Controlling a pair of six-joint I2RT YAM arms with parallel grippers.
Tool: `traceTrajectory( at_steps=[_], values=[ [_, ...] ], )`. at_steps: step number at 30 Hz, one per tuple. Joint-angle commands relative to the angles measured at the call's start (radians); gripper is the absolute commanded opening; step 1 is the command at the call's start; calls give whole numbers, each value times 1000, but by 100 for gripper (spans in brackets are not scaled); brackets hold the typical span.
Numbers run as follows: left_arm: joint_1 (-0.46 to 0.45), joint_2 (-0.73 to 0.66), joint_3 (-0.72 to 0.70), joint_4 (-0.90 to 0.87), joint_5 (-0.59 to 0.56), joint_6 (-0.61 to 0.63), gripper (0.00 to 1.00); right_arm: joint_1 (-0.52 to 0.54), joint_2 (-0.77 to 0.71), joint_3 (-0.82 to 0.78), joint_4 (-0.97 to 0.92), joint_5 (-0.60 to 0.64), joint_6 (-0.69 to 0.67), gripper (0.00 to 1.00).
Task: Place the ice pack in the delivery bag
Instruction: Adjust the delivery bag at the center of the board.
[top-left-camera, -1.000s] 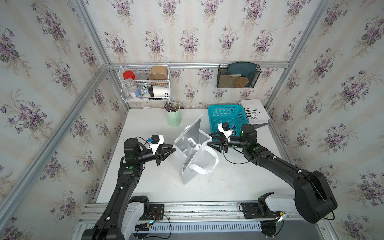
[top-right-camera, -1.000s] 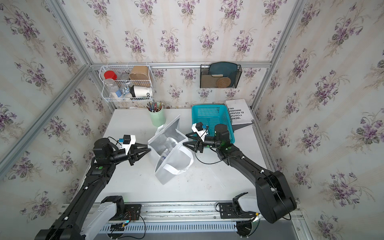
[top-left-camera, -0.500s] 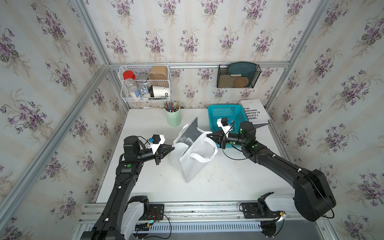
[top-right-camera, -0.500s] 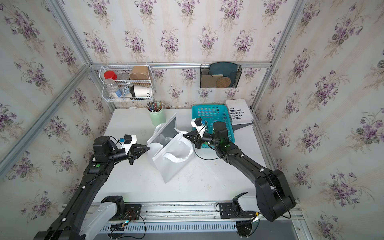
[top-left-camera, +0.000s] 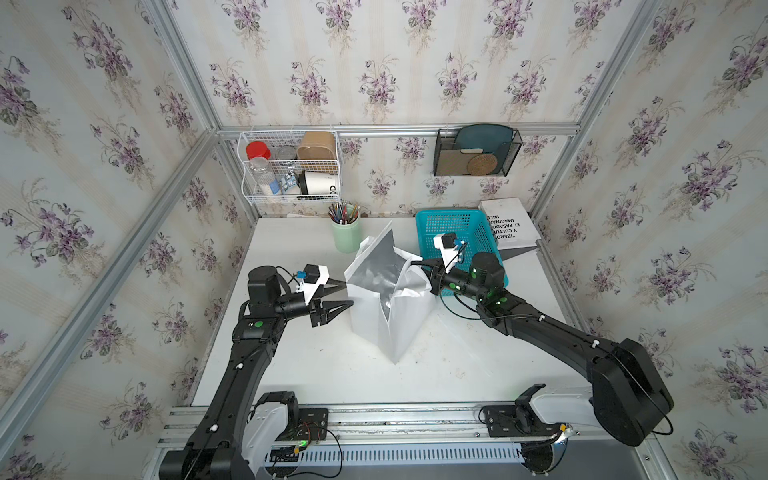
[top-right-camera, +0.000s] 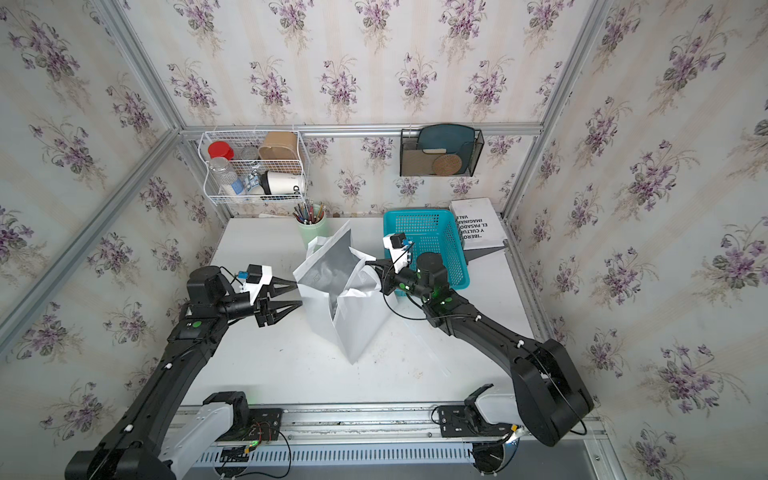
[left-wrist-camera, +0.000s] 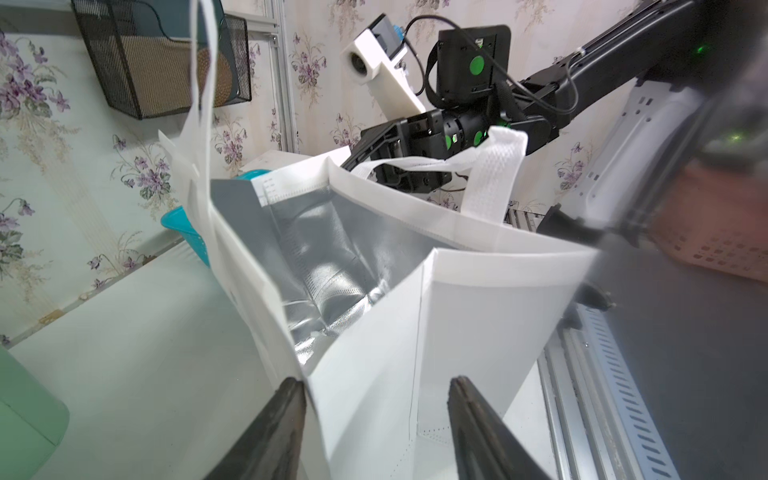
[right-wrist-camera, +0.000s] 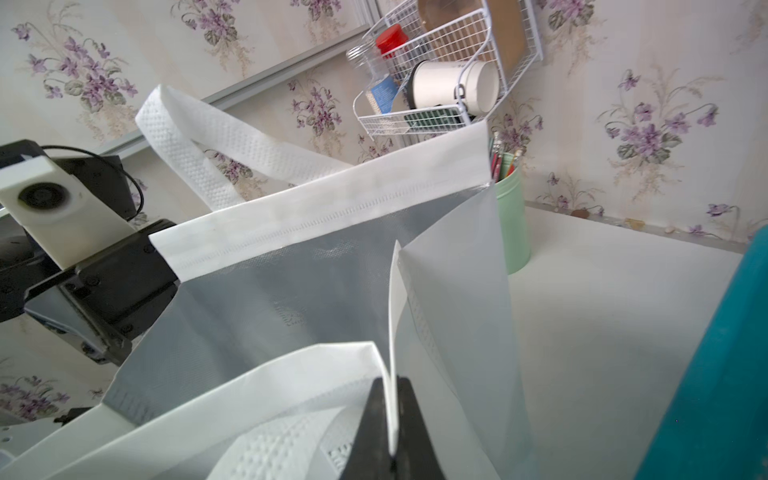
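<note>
The delivery bag (top-left-camera: 390, 320) (top-right-camera: 353, 328) stands on the middle of the table, white outside, its mouth spread to show the silver lining (left-wrist-camera: 332, 266) (right-wrist-camera: 291, 299). My right gripper (top-left-camera: 414, 264) (top-right-camera: 368, 263) (right-wrist-camera: 392, 386) is shut on the bag's right rim, and a thin white fold is pinched between its jaws. My left gripper (top-left-camera: 348, 293) (top-right-camera: 299, 294) (left-wrist-camera: 376, 384) is open at the bag's left corner, with one finger (left-wrist-camera: 286, 399) against the edge and nothing clamped. The ice pack is not in view.
A turquoise basket (top-left-camera: 457, 232) sits behind the right gripper, with a white book (top-left-camera: 509, 224) beside it. A green pencil cup (top-left-camera: 345, 239) stands behind the bag. A wire rack (top-left-camera: 291, 170) and a black mesh holder (top-left-camera: 476, 151) hang on the back wall.
My right gripper closed on the bag's right rim and has held it since. My left gripper has just opened and let go of the left rim. The bag now stands more upright.
</note>
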Motion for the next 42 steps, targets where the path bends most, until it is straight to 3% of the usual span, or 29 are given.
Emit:
traceTrajectory(
  at_steps=[1,3,5,10,12,17,19,21,24,27,29,33,37,39,42],
  values=[
    [-14,-77,-22,-97,-29,4,61,27,8,0,38,84,42,0],
    [-44,-133,-69,-69,-152,-17,58,48,21,-6,76,91,65,0],
    [-78,-179,-122,-13,-350,-51,58,65,34,-14,105,95,79,0],
    [-96,-219,-200,88,-604,-89,62,68,35,-28,109,167,86,0],
    [-96,-197,-203,120,-581,-69,63,67,27,-28,97,174,67,0],
    [-129,-71,-176,294,-312,-132,65,63,3,-41,82,178,41,0],
    [-178,-13,-151,295,-287,-121,65,62,-4,-43,82,172,35,0],
    [-220,32,-134,293,-332,-92,64,62,-10,-45,79,159,29,0],
    [-255,90,-115,330,-423,-67,54,63,-27,-59,83,161,20,0],
    [-260,133,-76,345,-443,-72,13,62,-49,-65,79,185,5,0],
    [-260,125,-56,388,-436,-108,2,62,-63,-56,85,196,4,0],
    [-257,56,-21,542,-442,-231,0,69,-76,4,102,214,31,0],
    [-251,35,44,337,-405,-156,0,84,-57,78,-27,339,95,0],
    [-220,50,-8,317,-382,-127,0,85,-47,59,-75,415,142,0],
    [-136,77,-131,474,-330,-209,0,85,-36,14,-74,422,173,0]
  ],
)
